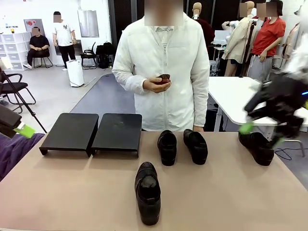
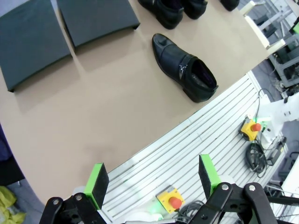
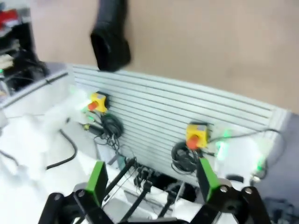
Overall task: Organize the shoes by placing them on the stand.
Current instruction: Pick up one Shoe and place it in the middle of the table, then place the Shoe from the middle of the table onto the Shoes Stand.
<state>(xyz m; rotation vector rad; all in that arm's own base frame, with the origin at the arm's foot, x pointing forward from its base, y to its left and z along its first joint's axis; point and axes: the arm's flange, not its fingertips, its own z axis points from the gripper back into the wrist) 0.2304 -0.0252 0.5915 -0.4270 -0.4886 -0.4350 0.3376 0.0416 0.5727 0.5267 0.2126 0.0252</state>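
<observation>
FRONT VIEW
Stand point(image 1: 91, 132): two black panels side by side on the table point(image 1: 231, 192), toward its far-left corner.
Middle-left shoe point(image 1: 167, 147): on the table top at the middle of the far edge, toe toward the far edge.
Middle-right shoe point(image 1: 195, 145): just beside it, same heading.
Near shoe point(image 1: 147, 192): alone on the table top, close to the middle of the near edge.
Right-end shoe point(image 1: 256, 147): on the table top near the right edge, lying aslant.
Right gripper point(image 1: 262, 134): blurred, well clear of the right-end shoe, green pads spread; no contact.
Left gripper point(image 1: 21, 129): at the table's left edge, well apart from the stand; opening not readable here.
Person's hand point(image 1: 156, 84): at chest height beyond the far edge, holding a small dark item.

LEFT WRIST VIEW
Left gripper point(image 2: 152, 179): jaws wide apart, nothing between them, out past the near edge.
Near shoe point(image 2: 184, 67): heel toward the near edge, toe toward the stand point(image 2: 96, 18).

RIGHT WRIST VIEW
Right gripper point(image 3: 152, 178): jaws wide apart, holding nothing, over the slatted rail point(image 3: 163, 107).
Blurred shoe point(image 3: 111, 32): black, at the table's edge beside the rail, clear of the fingers; which of the four cannot be told.
</observation>
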